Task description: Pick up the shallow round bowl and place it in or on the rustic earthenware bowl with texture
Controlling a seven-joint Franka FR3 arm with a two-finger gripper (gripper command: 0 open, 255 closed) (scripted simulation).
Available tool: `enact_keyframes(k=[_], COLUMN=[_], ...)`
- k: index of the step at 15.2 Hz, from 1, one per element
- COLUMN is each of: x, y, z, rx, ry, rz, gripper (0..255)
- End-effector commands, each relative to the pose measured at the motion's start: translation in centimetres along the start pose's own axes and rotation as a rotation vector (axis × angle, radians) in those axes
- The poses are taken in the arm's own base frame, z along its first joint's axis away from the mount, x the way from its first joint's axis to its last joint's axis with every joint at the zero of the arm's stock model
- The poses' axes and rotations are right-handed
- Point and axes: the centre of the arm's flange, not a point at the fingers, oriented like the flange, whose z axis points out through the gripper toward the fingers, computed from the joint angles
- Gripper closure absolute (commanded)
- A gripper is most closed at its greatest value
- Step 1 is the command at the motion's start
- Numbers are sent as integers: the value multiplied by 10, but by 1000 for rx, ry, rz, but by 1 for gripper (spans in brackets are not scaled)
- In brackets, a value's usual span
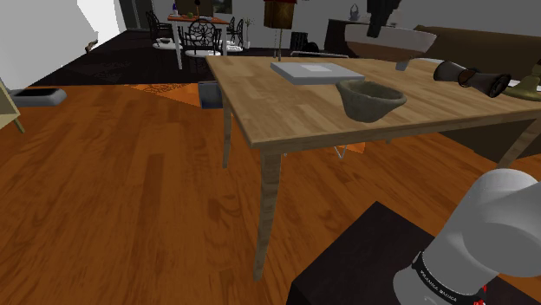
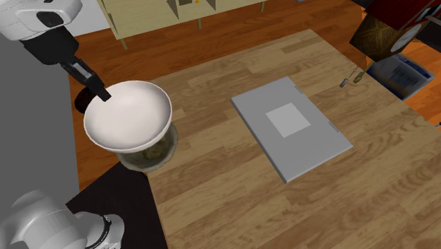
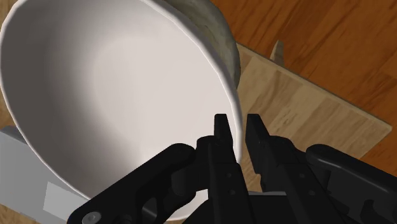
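In the second exterior view my gripper point(image 2: 104, 94) is shut on the rim of a shallow white round bowl point(image 2: 128, 117), which hangs tilted in the air. Directly beneath it stands the rough grey-brown earthenware bowl point(image 2: 152, 157), near the table edge by the stand, and the white bowl covers most of it. In the wrist view the gripper point(image 3: 240, 124) has one finger inside and one outside the white bowl's point(image 3: 108, 83) rim, and the earthenware bowl point(image 3: 219, 32) peeks out past that rim. From the shoulder view the earthenware bowl point(image 1: 373, 98) sits upright on the wooden table point(image 1: 286, 113).
A flat grey slab point(image 2: 290, 127) lies mid-table, also seen as the slab point(image 1: 310, 69) beyond the earthenware bowl. A dark binocular-like object point(image 1: 472, 78) lies at the table's right. The black stand point(image 2: 120, 198) adjoins the table. A blue bin point(image 2: 403, 74) sits on the floor.
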Motion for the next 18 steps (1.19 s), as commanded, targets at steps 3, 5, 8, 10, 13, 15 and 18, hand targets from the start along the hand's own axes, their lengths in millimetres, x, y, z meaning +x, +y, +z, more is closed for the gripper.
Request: enact_keyframes(k=[3, 5, 8, 10, 13, 15, 18], x=[-2, -3, -4, -5, -6, -6, -6], y=[-5, -6, -9, -11, -13, -13, -13], z=[21, 31, 46, 57, 65, 65, 65], rx=[0, 0, 0, 0, 0, 0, 0], ry=[1, 1, 1, 1, 1, 1, 1], rz=[0, 0, 0, 0, 0, 0, 0], gripper=[255, 255, 255, 255, 255, 255, 255])
